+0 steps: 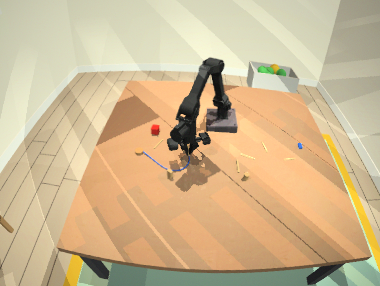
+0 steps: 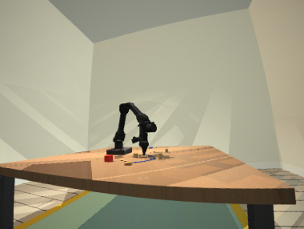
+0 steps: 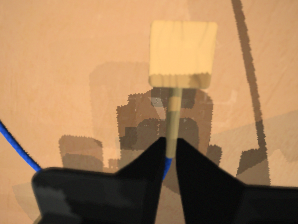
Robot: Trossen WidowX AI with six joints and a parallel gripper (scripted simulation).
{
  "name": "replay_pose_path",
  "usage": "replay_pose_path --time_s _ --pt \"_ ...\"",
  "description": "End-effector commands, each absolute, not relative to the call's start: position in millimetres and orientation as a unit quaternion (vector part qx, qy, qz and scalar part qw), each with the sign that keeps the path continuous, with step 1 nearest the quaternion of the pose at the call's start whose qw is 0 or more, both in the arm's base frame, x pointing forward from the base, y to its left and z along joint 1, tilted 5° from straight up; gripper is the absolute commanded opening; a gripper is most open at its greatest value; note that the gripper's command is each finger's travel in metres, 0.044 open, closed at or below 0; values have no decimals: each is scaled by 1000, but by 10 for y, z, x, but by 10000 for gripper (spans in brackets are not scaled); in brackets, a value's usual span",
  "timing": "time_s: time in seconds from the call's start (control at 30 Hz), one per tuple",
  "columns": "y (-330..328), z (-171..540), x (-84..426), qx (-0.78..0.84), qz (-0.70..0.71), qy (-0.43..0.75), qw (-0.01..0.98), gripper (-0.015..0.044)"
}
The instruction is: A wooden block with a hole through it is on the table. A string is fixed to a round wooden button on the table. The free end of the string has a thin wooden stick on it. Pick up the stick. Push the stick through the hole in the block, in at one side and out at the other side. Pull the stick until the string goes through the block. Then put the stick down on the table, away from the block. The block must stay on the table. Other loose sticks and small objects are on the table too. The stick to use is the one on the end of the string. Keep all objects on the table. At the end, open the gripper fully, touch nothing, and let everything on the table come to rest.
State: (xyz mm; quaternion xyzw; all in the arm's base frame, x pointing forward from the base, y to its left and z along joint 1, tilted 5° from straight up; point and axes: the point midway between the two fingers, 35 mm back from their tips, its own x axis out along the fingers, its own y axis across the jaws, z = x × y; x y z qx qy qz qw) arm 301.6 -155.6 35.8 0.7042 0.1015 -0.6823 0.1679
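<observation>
The pale wooden block (image 3: 182,52) (image 2: 135,155) stands on the table just ahead of the fingertips; the arm hides it in the top view. My gripper (image 3: 170,143) (image 1: 190,152) (image 2: 144,154) is shut on the thin wooden stick (image 3: 174,117) near its string end. The stick's front part goes out of sight at the block's near face, and no tip shows beyond the far side. The hole itself is not visible. The blue string (image 3: 20,147) (image 1: 161,166) (image 2: 140,162) curves from the fingers to the round wooden button (image 1: 139,151) (image 2: 127,163).
A short wooden peg (image 1: 170,175) (image 2: 160,155) stands close to the string, another peg (image 1: 245,176) (image 2: 167,150) farther right. A red cube (image 1: 155,130) (image 2: 108,158) and a loose stick (image 1: 158,144) lie near the button. Several loose sticks and a small blue object (image 1: 300,145) lie at the right.
</observation>
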Motion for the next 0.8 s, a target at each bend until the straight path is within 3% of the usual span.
replay_pose_path --time_s 0.0,0.77 --pt "-1579 393 2970 708 -677 101 170 0" --pt "-1677 383 2730 708 -678 101 171 0"
